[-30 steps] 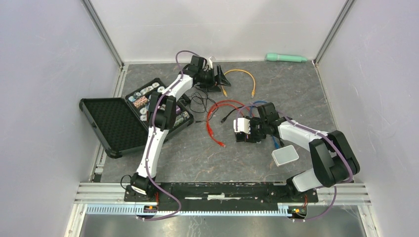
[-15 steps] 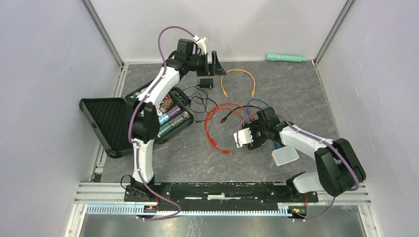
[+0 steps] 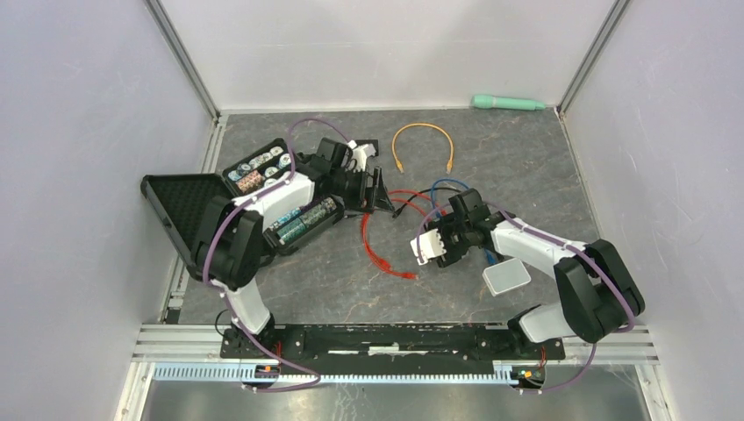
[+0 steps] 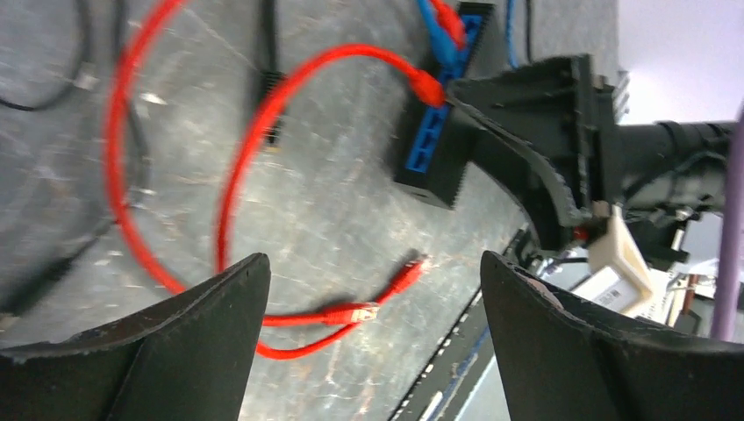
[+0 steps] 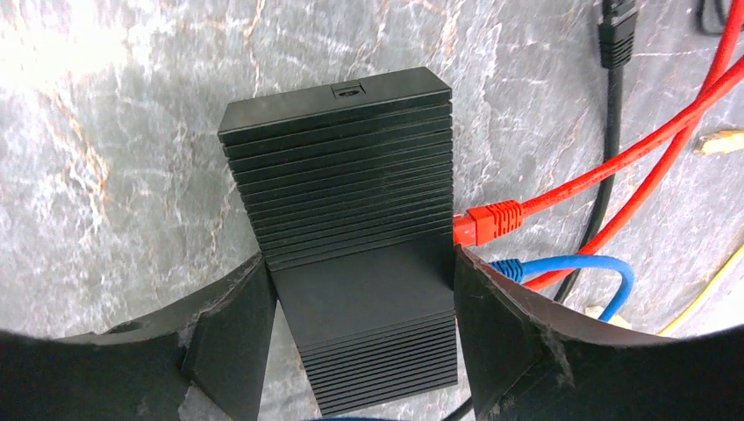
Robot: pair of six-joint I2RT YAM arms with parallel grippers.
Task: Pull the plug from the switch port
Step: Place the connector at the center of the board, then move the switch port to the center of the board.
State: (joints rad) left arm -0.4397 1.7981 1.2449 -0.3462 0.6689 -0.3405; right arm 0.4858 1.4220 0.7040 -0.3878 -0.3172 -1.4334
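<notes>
**Now: switch clamped, red plug seated in its port**

The right gripper [image 5: 360, 272] grips the black switch [image 5: 338, 167], with a finger pressed to each side. The red plug [image 5: 485, 220] sits in a side port, and a blue plug [image 5: 509, 267] sits just beside it. The left gripper [image 4: 373, 263] hangs spread wide and empty above the looping red cable [image 4: 232, 167].

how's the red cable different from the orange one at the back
The red network cable has one plug seated in the black ribbed switch; the orange network cable has both ends free. Red sprawls in a wide loop at the centre; orange forms a neat arch farther back. Both are thin cables with plugs.
</notes>
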